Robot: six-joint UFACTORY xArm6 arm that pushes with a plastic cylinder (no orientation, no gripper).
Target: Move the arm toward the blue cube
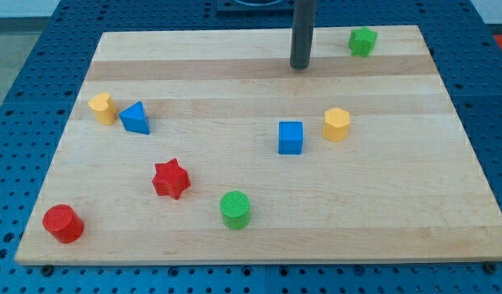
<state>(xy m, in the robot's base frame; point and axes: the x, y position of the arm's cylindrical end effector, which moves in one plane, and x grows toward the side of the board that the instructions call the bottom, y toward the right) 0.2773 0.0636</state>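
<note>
A wooden worktop [259,237] carries eight blocks: two blue, two yellow, two red and two green. The blue cube [290,137] sits right of centre with a yellow hexagon [336,124] just beside it on the view's right; a blue triangle [135,118] and a yellow block [103,108] sit close together at the left, a red star [171,179] and red cylinder [63,224] lie lower left, a green cylinder [235,210] is near the bottom, and a green block [362,41] is at top right. The arm carries no pincer, only a dark rod whose tip [299,67] rests near the top edge, well apart from the blue cube and almost straight above it in the view.
</note>
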